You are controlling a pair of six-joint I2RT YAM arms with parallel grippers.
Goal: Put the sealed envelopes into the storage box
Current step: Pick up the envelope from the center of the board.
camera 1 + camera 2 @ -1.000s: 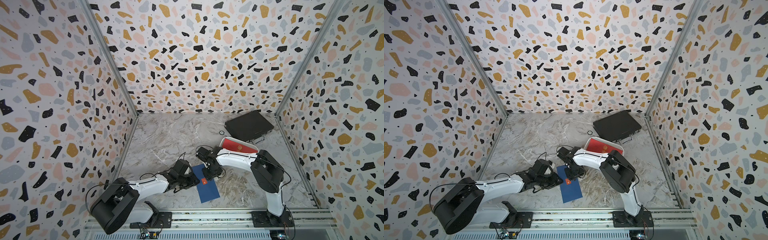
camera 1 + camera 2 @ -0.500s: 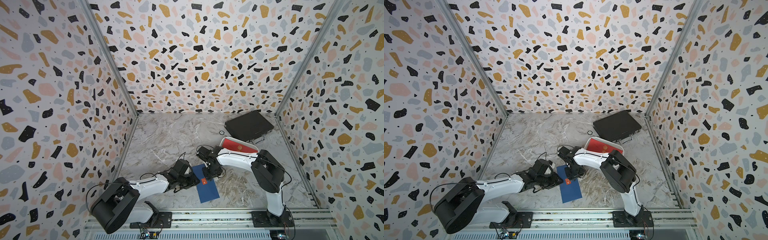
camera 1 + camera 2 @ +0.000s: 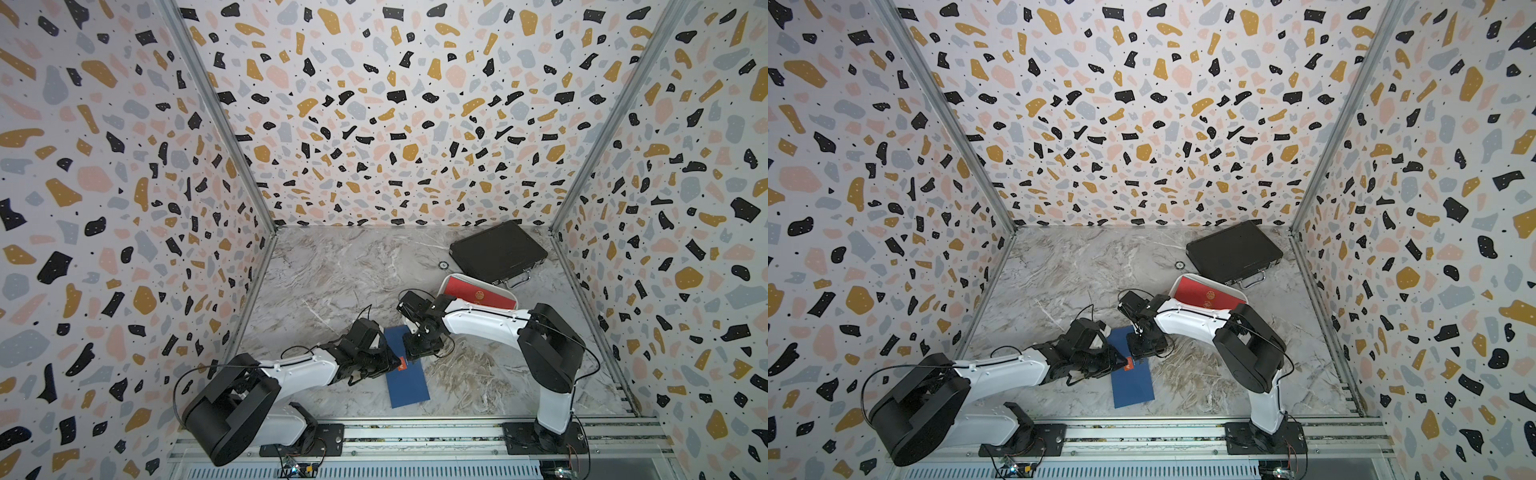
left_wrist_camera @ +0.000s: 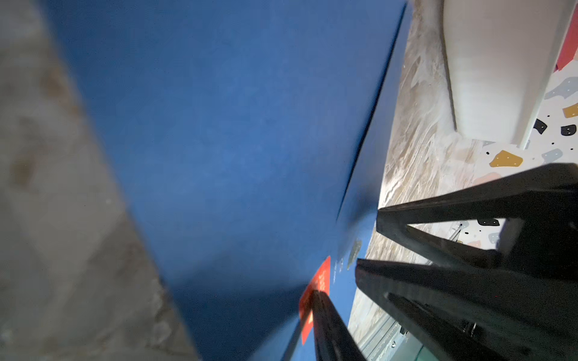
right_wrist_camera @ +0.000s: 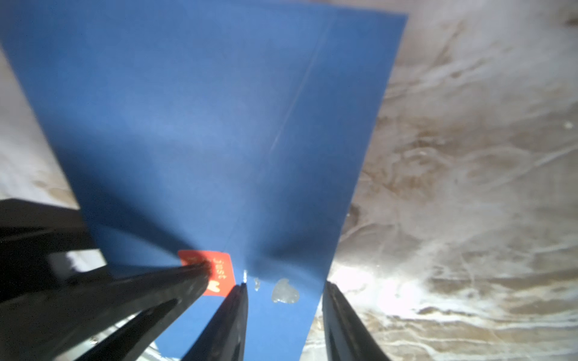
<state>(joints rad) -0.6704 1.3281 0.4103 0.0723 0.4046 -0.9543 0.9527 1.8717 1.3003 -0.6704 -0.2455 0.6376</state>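
A navy envelope (image 3: 409, 382) (image 3: 1133, 384) lies near the table's front edge, with an orange-red sticker (image 3: 402, 364) near its middle. My left gripper (image 3: 392, 361) is part open around the envelope's left edge. One finger (image 4: 325, 322) rests on the sticker, and the other is hidden under the paper. My right gripper (image 5: 284, 290) (image 3: 419, 353) stands open over the envelope's far right part, one finger on the paper and one beside its edge. The white storage box (image 3: 482, 282) (image 3: 1212, 284) sits behind the right arm with a red envelope (image 3: 478, 295) inside.
A black briefcase (image 3: 496, 251) lies flat at the back right, close behind the box. A small ring (image 3: 443, 264) lies on the marble table to its left. Patterned walls close in three sides, and a metal rail runs along the front.
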